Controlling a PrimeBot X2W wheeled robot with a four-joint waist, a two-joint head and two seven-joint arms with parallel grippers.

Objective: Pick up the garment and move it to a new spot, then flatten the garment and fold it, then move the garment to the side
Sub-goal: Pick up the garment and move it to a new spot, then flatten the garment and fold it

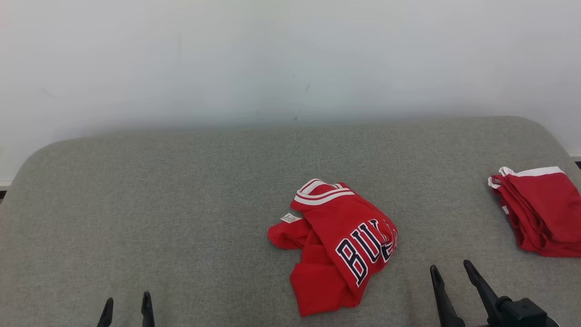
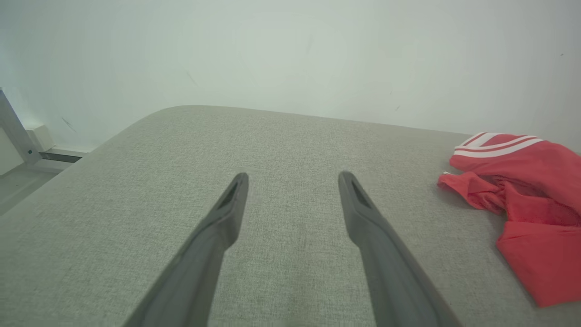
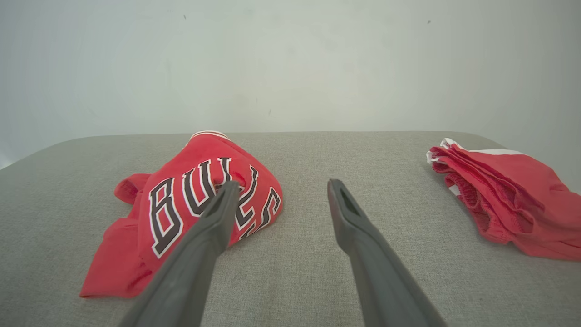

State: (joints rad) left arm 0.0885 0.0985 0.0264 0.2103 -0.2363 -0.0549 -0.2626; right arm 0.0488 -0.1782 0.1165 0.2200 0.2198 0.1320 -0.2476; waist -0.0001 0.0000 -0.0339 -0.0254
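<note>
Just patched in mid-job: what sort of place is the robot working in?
Probably a test room set up for garment folding: a grey fabric-covered table against a white wall, a crumpled red jersey mid-table, a folded red garment at its right.

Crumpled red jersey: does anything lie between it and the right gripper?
Nothing visible does. Bare grey padding separates the open right gripper from the jersey; the folded red garment sits apart, off to the right.

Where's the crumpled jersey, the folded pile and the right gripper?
crumpled jersey (image 1: 349,240): head view, lettered front.
folded pile (image 1: 544,213): head view, top layer.
right gripper (image 1: 450,265): head view, between its fingertips.
</note>
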